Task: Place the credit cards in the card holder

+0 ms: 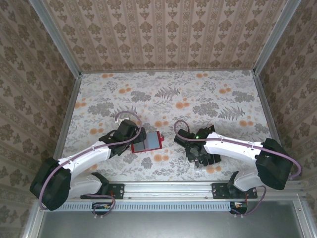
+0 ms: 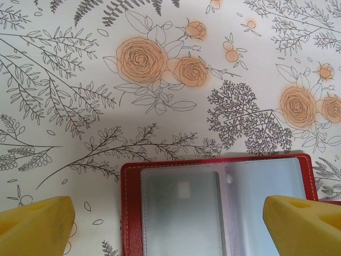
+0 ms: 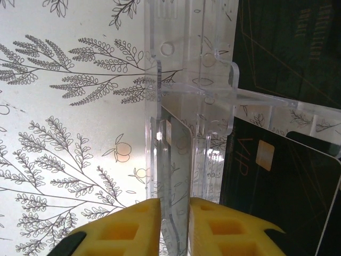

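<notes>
The card holder lay open and flat on the flowered table, left of centre and toward the near edge. Its long axis ran roughly left to right, with the right end turned slightly away from the arms. The left wrist view showed what the top view could not: a red stitched border around pale, see-through plastic pockets that looked grey. The left gripper hung over the holder, its yellow fingertips spread wide to either side and not touching it. Well apart on the right, the clear tray sat under the right gripper, largely hidden from above. The right wrist view showed the black credit cards in the tray. One lay face up with a gold chip and "VIP" lettering running up the frame, and another sat beyond a clear crossbar. The right fingers stood narrow, close on both sides of a thin upright sheet. I could not tell whether that sheet was a card or the tray's wall, or whether it was clamped.
</notes>
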Available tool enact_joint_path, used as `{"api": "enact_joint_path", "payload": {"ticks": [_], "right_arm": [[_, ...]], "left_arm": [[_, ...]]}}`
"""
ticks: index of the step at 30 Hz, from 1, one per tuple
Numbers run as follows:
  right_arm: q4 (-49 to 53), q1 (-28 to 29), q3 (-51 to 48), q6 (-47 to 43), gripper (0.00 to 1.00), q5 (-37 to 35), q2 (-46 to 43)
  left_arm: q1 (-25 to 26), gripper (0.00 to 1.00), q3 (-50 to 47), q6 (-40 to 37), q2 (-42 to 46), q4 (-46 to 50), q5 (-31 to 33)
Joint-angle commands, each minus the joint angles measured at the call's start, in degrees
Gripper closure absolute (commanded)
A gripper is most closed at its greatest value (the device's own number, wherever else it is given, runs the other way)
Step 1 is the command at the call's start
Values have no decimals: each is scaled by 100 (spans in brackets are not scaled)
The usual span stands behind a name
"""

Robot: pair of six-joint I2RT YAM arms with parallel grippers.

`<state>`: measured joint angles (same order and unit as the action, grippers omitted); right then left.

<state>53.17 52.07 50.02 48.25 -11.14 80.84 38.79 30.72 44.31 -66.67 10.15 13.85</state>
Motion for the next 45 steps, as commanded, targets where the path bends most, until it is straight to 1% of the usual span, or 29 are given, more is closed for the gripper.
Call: {"api": "enact_joint_path", "payload": {"ticks": [1,6,13,19,25,28,30,31,33,36,38,40,41,45], "right_arm": [[11,31,-76,79,82,59,-68],[-78,38,-172,79,88,121,-68],[-135,32,-243,74,100,223,-68],[57,29,-4,-21,100,296,-514],[451,21,684,-281,100,344,-1116],[423,-2,1016,-474,100,412,-1275],[166,-19,1160,-612,100,566,-1299],[-118,-13,1195,-711,100,694,-1299],[-795,-35,1162,-807,100,972,-1260],[-1909,-116,1149,-939,100,1512,-923],[-2582,-168,1245,-1039,100,1782,-512],[-3032,-192,1387,-1160,100,2029,-76],[-3225,-212,1470,-1198,100,2166,243],[-3883,-286,1696,-1262,100,2700,1057]], "left_arm": [[-46,0,-71,-10,23,-76,-26],[-46,0,-66,-9,23,-84,-28],[-47,0,-51,-15,-3,-92,-47],[-46,0,45,-68,3,10,-71],[-60,0,196,-145,97,361,6],[-98,0,215,-166,200,504,33],[-137,0,224,-177,255,615,58],[-162,0,224,-173,284,679,65],[-203,0,224,-178,338,800,94],[-274,0,215,-134,409,1044,159],[-325,0,232,-56,418,1284,241],[-358,0,250,38,401,1491,314],[-384,0,250,69,386,1562,342],[-442,0,237,138,275,1704,397]]}}
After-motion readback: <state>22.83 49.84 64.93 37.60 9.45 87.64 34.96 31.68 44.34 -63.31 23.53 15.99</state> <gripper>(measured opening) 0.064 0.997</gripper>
